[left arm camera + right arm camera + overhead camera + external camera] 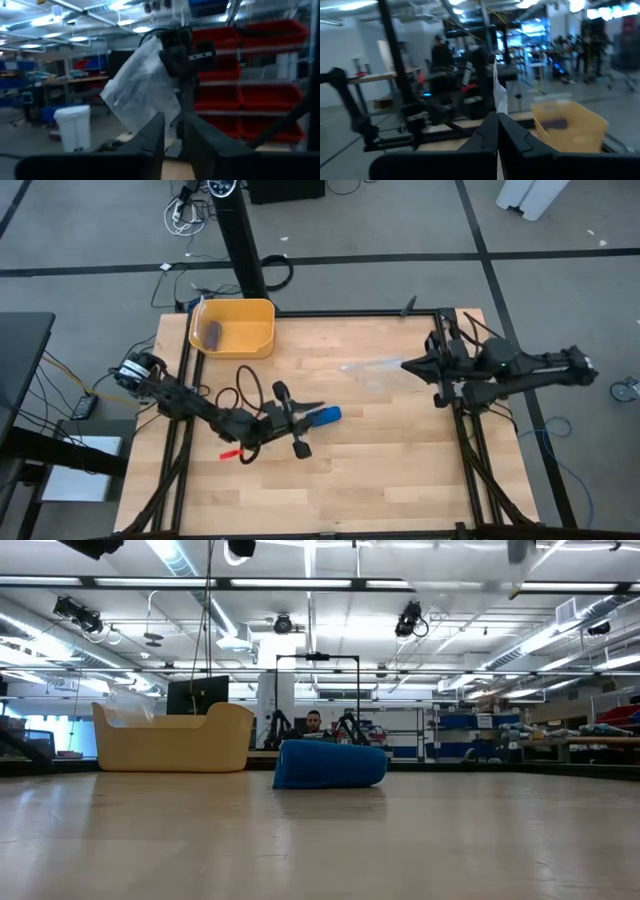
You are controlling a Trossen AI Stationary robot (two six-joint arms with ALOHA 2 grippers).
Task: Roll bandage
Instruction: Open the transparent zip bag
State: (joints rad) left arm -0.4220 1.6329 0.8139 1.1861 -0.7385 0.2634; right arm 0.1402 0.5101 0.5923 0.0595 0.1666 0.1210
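Wooden slatted table carries a yellow plastic tub at its far left corner, a dull purple-grey cylinder inside. Clear crinkly plastic packet hangs pinched in the right hand, fingers together, above the table's right half. Bright blue rolled fabric bandage lies mid-table, just beyond the left hand, whose fingers stand slightly apart, touching it or not I cannot tell.

Looking straight down, you see the bandage, a short bright blue roll, lying on the wooden surface right at the tips of the left end effector. The right end effector pinches a clear plastic packet at mid-right. A yellow bin at the far-left corner holds a dull purple-grey cylinder.
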